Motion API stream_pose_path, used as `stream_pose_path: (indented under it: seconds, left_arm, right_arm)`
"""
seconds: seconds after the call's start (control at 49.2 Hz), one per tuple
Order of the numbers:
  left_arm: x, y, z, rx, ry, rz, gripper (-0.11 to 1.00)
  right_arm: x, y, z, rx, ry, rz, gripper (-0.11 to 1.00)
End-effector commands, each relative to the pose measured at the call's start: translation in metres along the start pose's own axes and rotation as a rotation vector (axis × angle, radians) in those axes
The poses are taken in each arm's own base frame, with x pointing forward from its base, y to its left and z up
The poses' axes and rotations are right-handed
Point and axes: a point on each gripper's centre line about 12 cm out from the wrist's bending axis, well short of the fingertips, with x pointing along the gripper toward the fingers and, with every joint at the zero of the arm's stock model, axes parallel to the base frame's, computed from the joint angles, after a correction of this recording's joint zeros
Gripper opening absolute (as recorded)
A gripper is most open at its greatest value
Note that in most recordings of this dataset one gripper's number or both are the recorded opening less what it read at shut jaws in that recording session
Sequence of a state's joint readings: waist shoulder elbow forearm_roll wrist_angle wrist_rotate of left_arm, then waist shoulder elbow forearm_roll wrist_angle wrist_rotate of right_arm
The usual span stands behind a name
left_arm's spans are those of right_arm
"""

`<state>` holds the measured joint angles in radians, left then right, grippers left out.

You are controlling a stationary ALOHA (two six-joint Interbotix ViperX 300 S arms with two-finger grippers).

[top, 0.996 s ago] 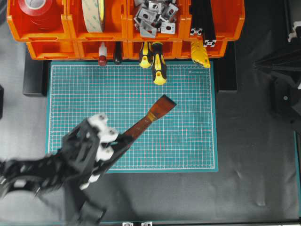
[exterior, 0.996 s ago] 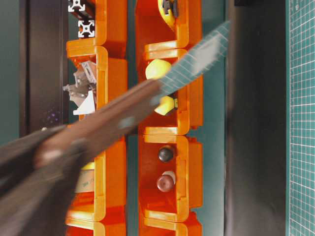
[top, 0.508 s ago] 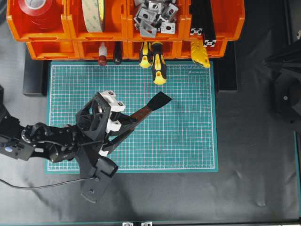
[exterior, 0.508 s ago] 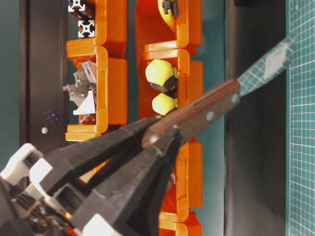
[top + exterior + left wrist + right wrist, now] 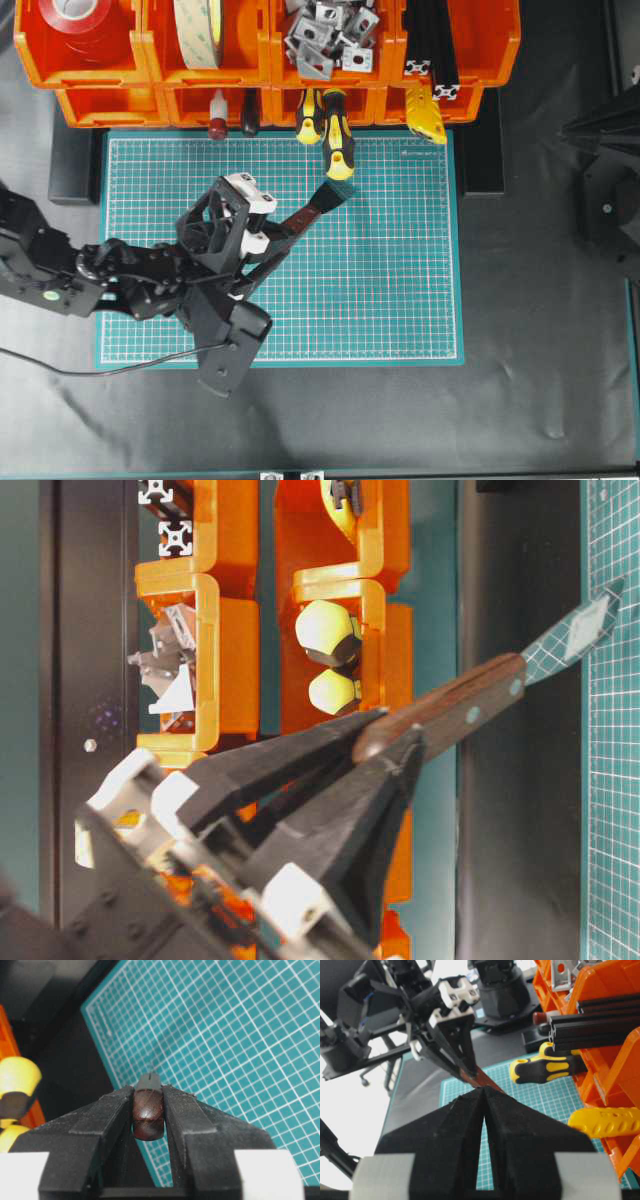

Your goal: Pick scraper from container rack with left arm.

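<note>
My left gripper (image 5: 283, 232) is shut on the scraper (image 5: 318, 205), clamping the end of its reddish-brown wooden handle. The flat metal blade (image 5: 338, 192) points toward the orange container rack (image 5: 268, 55) and hangs over the green mat, just short of the screwdriver handles. From table level, the scraper (image 5: 470, 702) slants down toward the mat out of the left gripper (image 5: 390, 742). In the left wrist view the handle end (image 5: 148, 1115) sits tight between both fingers. My right gripper (image 5: 484, 1090) is shut with nothing in it, facing the left arm across the mat.
Two yellow-and-black screwdrivers (image 5: 337, 135) stick out of a lower bin onto the green cutting mat (image 5: 400, 280). A red-knobbed tool (image 5: 217, 128) and a yellow handle (image 5: 425, 112) poke from neighbouring bins. The upper bins hold tape rolls (image 5: 80, 20) and metal brackets (image 5: 325, 35).
The left arm has carried the scraper up the mat toward the rack. The blade now hangs close below the screwdriver handles, tilted down more steeply. The grip is unchanged.
</note>
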<state>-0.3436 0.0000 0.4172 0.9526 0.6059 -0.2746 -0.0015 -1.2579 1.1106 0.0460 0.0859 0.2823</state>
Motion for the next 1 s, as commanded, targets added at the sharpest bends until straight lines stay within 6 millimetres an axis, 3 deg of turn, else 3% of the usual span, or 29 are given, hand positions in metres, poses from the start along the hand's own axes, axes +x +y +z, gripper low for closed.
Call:
stream_pose_path:
  seconds: [0.0, 0.467, 0.508, 0.65, 0.732, 0.793, 0.975]
  left_arm:
    - [-0.007, 0.011, 0.009, -0.015, -0.037, 0.022, 0.2]
    - [-0.005, 0.012, 0.018, -0.025, -0.051, 0.024, 0.21]
    - [-0.005, 0.012, 0.017, -0.033, -0.05, 0.023, 0.27]
    - [-0.005, 0.013, 0.017, -0.096, -0.049, 0.023, 0.69]
    - [-0.006, 0.013, 0.017, -0.178, -0.054, 0.02, 0.86]
    - [-0.007, 0.011, 0.017, -0.272, -0.053, 0.015, 0.91]
    - [-0.013, 0.002, 0.013, -0.613, -0.02, 0.014, 0.9]
  right_arm:
    - [-0.001, 0.004, 0.012, 0.003, -0.02, 0.007, -0.01]
    - [0.0, 0.003, 0.01, 0.004, -0.008, 0.004, -0.01]
    - [0.0, 0.003, 0.01, 0.004, -0.01, 0.004, -0.01]
    - [0.0, 0.003, 0.01, 0.004, -0.007, 0.003, -0.01]
    - [0.001, 0.003, 0.009, 0.003, -0.004, 0.002, -0.01]
    - [0.001, 0.003, 0.009, 0.003, -0.004, 0.002, -0.01]
    - [0.001, 0.002, 0.005, 0.003, 0.005, -0.001, -0.01]
